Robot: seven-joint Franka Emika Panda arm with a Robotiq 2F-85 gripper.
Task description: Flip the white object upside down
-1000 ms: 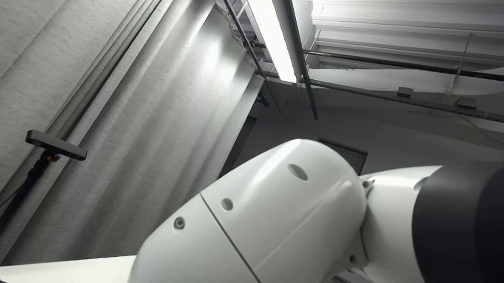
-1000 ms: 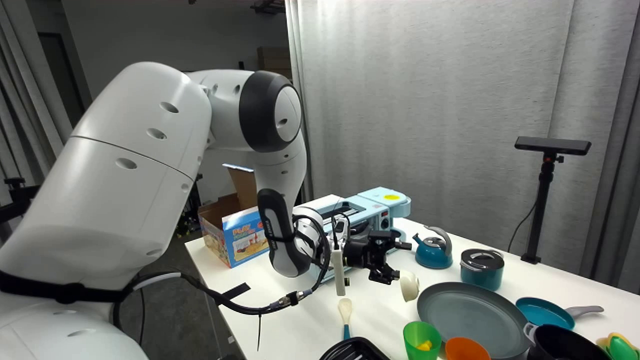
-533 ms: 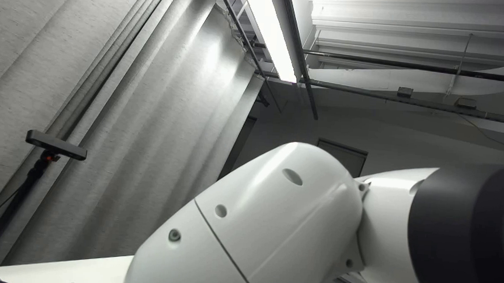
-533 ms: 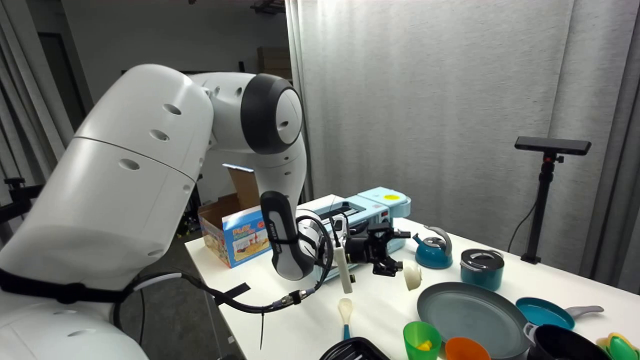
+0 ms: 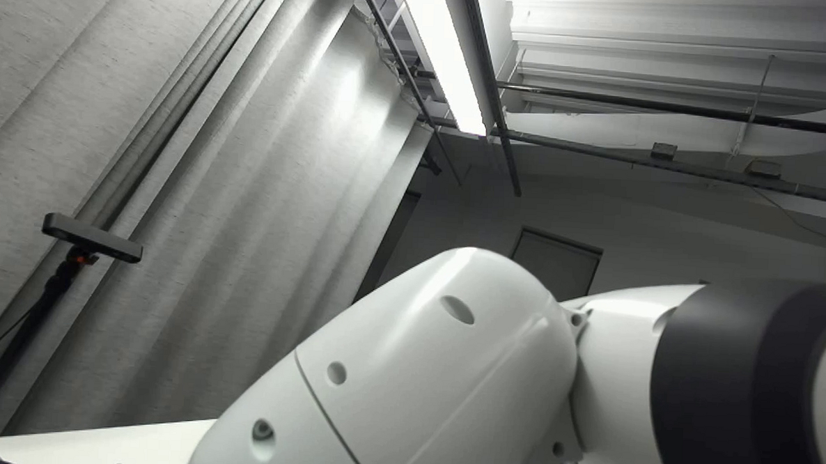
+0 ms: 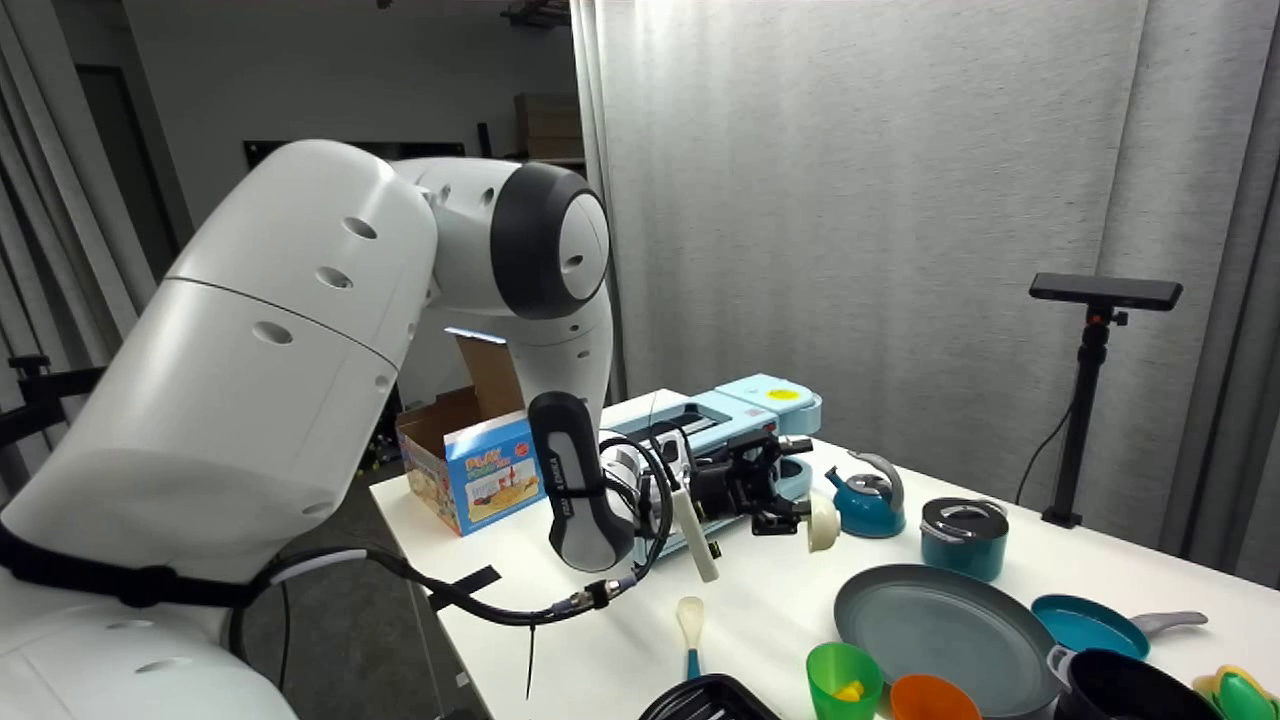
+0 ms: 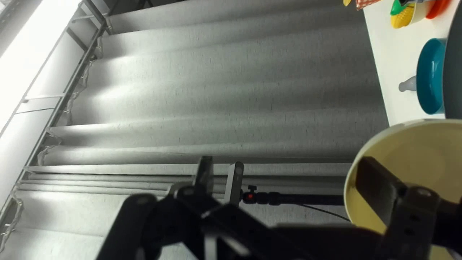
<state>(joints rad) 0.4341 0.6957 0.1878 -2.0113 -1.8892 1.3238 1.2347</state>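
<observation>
Cream-white round bowl (image 6: 826,524), on its side against the lower finger of the black two-fingered gripper (image 6: 806,479), whose fingers stand wide apart, has shifted upward over the white table (image 6: 755,610) within the last second, suggesting a flip under way but incomplete.

Close in, an exterior view tilts steeply up past my arm (image 5: 449,373). An exterior view that shares the arm looks down across the table (image 6: 750,620); my wrist view, turned sideways, faces the curtain (image 7: 234,83) and shares the blue pan (image 7: 429,76), upper right.
</observation>
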